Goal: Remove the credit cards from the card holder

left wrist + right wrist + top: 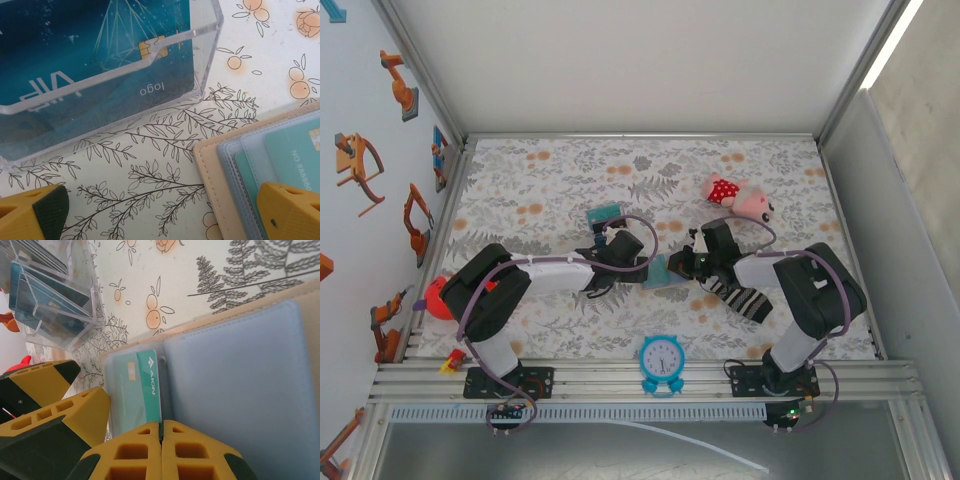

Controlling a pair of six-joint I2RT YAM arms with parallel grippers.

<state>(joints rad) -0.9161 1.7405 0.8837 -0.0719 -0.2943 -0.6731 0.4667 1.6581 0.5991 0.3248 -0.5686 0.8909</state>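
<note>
Counter: a leaf-and-orange patterned surface; both arms reach in from its near edge and meet at the middle.
Card holder: lies opened flat at the middle of the counter, between the two hands; tan outside, pale blue inside.
Credit cards: teal, tucked in the clear sleeves on one side of the card holder.
AION card: a teal credit card with a chip, its paler part still under the clear sleeve; its near end runs into the seam of the right fingertips.
Right hand: fingertips pressed together, pinching the AION card's end.
Left hand: fingers spread wide; one over bare counter, the other over the card holder's sleeve side. Nothing is held in this hand.
Clear box: stands just beyond the left hand, toward the far edge; a teal "VIP" card stands in it.
Clock: blue, at the middle of the near edge.
Striped sock: under the right arm.
Pink plush: toward the far edge, right of centre.
</note>
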